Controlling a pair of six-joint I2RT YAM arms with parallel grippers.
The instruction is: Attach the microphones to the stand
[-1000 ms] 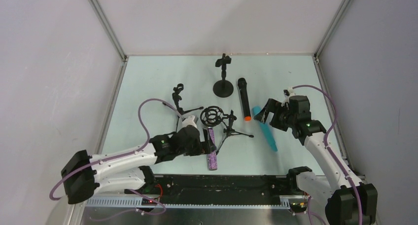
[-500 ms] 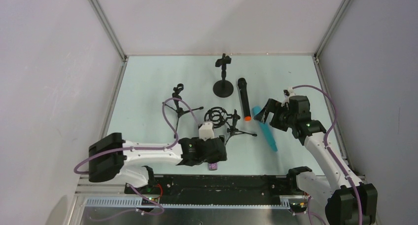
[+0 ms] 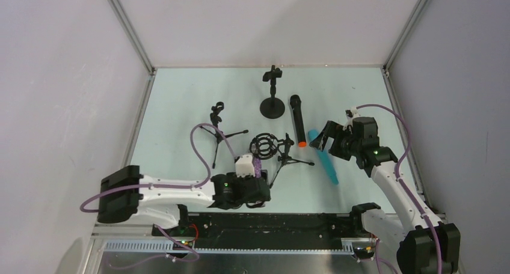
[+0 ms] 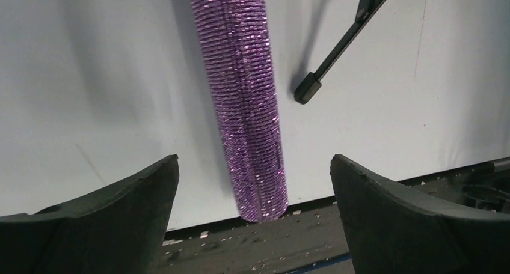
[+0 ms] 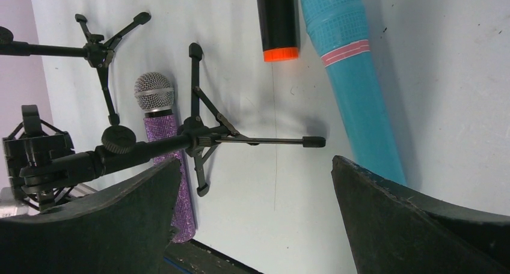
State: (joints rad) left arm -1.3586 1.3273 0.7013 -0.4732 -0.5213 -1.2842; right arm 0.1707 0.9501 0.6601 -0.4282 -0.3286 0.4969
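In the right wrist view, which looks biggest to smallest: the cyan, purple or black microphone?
1. Cyan microphone, cut off at the top edge.
2. Purple microphone, partly behind a stand.
3. Black microphone: only its orange-tipped end shows, so real size unsure.

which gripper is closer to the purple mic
Left. The left gripper hangs over the glittery purple mic, open jaws either side of its handle; the right gripper sits apart, by the cyan mic.

L arm (image 3: 174,193) & R arm (image 3: 392,185) white w/ black joints, purple cables (image 3: 193,143), green LEDs (image 3: 226,179), L gripper (image 4: 254,160) black
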